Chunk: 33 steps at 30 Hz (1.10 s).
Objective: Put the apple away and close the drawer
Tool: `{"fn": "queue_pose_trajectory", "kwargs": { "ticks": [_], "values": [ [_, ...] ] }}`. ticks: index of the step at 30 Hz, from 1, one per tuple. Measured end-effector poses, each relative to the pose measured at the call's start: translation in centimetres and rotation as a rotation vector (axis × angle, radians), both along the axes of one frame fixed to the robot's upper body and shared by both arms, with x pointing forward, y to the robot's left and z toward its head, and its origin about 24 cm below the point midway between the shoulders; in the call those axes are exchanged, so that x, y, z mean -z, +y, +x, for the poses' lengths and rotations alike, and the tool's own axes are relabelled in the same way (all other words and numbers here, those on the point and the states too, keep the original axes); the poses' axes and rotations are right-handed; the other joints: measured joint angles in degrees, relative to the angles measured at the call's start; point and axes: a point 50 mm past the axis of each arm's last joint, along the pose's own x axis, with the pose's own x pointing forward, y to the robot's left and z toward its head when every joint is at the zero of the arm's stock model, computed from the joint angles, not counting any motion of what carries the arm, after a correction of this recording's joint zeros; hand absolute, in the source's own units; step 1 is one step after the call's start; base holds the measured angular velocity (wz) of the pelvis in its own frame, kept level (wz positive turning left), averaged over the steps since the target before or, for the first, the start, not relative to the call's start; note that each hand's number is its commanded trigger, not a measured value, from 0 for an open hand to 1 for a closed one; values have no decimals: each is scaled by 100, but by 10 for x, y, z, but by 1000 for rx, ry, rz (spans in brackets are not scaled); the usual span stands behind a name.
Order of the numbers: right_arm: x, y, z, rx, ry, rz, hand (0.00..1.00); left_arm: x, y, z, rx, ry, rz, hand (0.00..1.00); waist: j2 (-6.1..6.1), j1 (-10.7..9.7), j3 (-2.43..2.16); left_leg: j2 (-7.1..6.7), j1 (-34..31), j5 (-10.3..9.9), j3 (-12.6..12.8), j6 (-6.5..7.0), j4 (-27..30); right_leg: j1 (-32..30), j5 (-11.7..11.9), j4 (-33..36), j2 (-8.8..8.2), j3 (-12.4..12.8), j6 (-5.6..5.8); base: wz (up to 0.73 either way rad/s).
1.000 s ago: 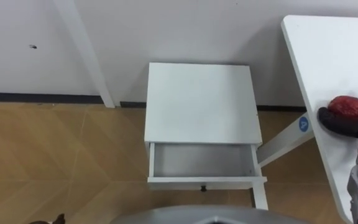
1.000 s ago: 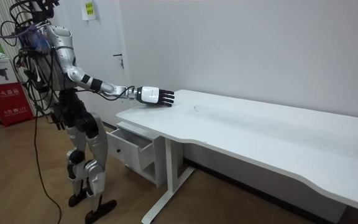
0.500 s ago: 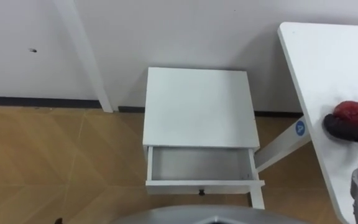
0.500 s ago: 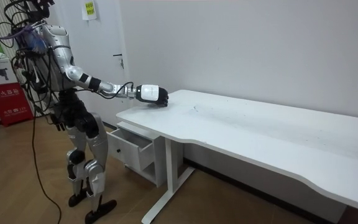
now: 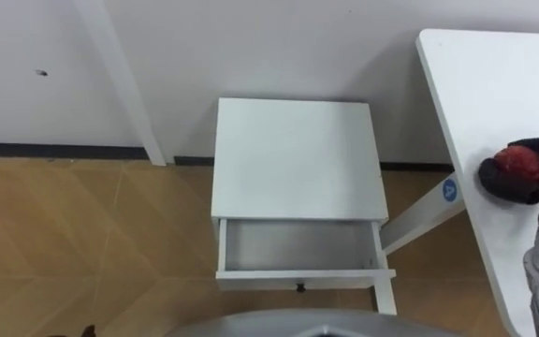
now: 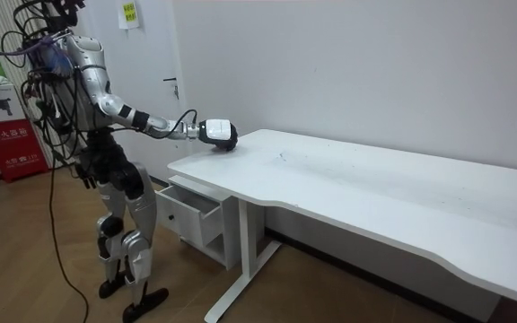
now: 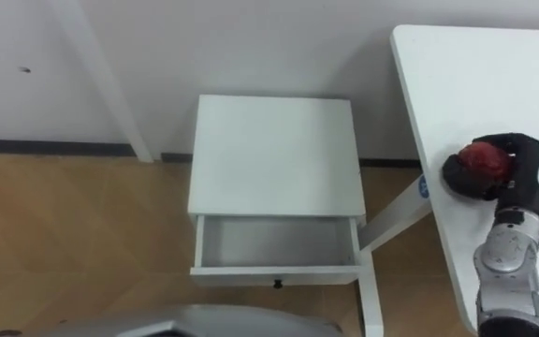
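A red apple [image 5: 524,164] [image 7: 481,157] is at the near left corner of the white table [image 5: 494,84], inside my right hand [image 5: 505,187] [image 7: 524,168]. The hand's black fingers are curled round the apple from above and from the side. In the room view my right arm reaches out to that hand [image 6: 217,133], at the table's [image 6: 375,179] end. The white nightstand [image 5: 298,159] stands against the wall, left of the table. Its drawer [image 5: 298,245] [image 6: 191,211] is pulled out towards me and is bare inside.
The table's slanted white leg [image 5: 429,213] runs down beside the nightstand's right side. Wooden floor [image 5: 82,243] spreads to the left of the nightstand. A white pole [image 5: 120,80] leans along the wall at the left.
My right hand's fingers went from straight over the apple to curled round it. The hand has moved forward a little.
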Motion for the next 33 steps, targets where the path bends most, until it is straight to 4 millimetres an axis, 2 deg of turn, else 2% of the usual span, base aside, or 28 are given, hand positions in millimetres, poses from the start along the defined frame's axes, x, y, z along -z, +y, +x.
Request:
{"fn": "queue_pose_trajectory", "kwargs": {
  "ticks": [8,11,13,16,18,19,23,29,30,31,32,33],
  "values": [
    [1,41,17,-221,58,4,100,3,-7,14,72,-4,-22,0,8,294,11,25,-20,-7,-21,-13,-5,-5,31,-3,18,2,-24,-1],
    [3,79,25,-426,113,31,100,3,-11,20,128,0,-26,0,16,316,17,24,-113,0,-91,-23,47,-11,34,-10,12,-132,-28,20],
    [11,111,25,-561,160,84,100,4,-15,29,162,-11,-34,0,65,501,52,23,-156,-3,-130,-22,87,-20,34,-16,4,-200,-28,15],
    [15,137,23,-675,204,136,100,4,-17,38,184,-29,-44,0,106,698,59,-11,-306,-3,-230,-16,176,-94,34,-11,-28,-339,-27,19],
    [13,148,24,-732,205,155,100,5,-18,37,184,-26,-52,0,146,746,90,-25,-366,-2,-263,-13,197,-121,35,-13,-41,-378,-25,16],
    [13,152,24,-755,211,168,100,5,-18,38,185,-27,-54,0,159,745,93,-34,-406,2,-306,-7,207,-125,36,-16,-53,-451,-24,23],
    [11,157,27,-772,208,190,100,5,-20,33,181,-17,-58,0,161,759,93,-31,-406,4,-314,-4,205,-104,36,-17,-52,-459,-24,11],
    [7,162,29,-796,196,202,100,6,-24,37,181,-30,-64,0,167,733,91,-27,-409,4,-307,-4,202,-102,36,-19,-50,-498,-24,0],
    [7,162,28,-800,199,204,96,6,-24,40,182,-37,-60,0,171,743,89,-28,-411,4,-304,-4,205,-102,36,-19,-53,-522,-23,0],
    [7,162,28,-803,202,206,34,5,-24,42,184,-43,-59,0,176,742,87,-28,-412,4,-301,-4,207,-102,36,-17,-59,-545,-23,0],
    [8,162,28,-803,203,207,0,5,-24,43,185,-47,-59,0,177,737,87,-28,-412,4,-300,-4,208,-102,36,-18,-61,-555,-23,0],
    [8,162,27,-802,206,208,0,5,-24,44,187,-53,-58,0,176,729,86,-29,-413,4,-300,-4,209,-100,36,-16,-64,-583,-23,0]
  ]
}}
